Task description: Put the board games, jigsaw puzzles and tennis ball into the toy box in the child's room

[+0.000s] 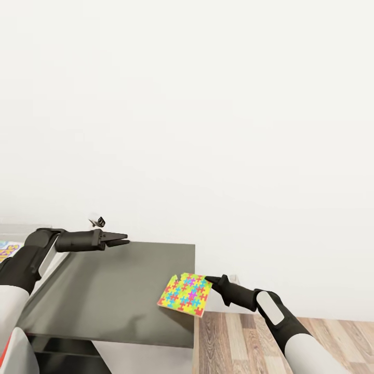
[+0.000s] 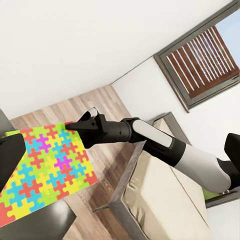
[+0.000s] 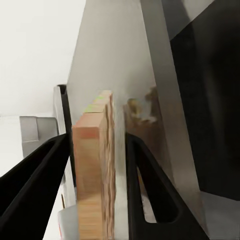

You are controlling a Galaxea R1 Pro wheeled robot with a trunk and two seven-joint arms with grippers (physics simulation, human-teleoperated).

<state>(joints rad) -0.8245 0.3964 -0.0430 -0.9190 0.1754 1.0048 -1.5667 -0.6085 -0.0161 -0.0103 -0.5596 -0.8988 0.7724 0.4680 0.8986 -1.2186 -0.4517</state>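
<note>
White wall (image 1: 208, 104) is taking up most of the head view, with wood-plank floor (image 1: 270, 337) showing below it beside the table.

Lower dark grey side section of the table (image 1: 114, 291) is sitting against that wall — the landmark here. The paler desk top is rising at its far-left end, where a strip of a blue printed board game (image 1: 6, 250) is peeking in at the picture's edge. In the left wrist view a cream-beige bed (image 2: 160, 195) is lying across the floor from the table, under a slatted window (image 2: 207, 55).

Jigsaw puzzle (image 1: 185, 294) is being held tilted at the table's front right corner, partly over the top and overhanging the edge toward the floor. Whether it is touching the surface, cannot tell.

Right gripper (image 1: 210, 281) is reaching in from the floor side — fingers (image 3: 150, 200) clamped on the puzzle's edge, one on each face, seen edge-on in the right wrist view.

Left gripper (image 1: 122, 239) is hovering over the table's back edge near the wall, fingers wide open, nothing between them.
</note>
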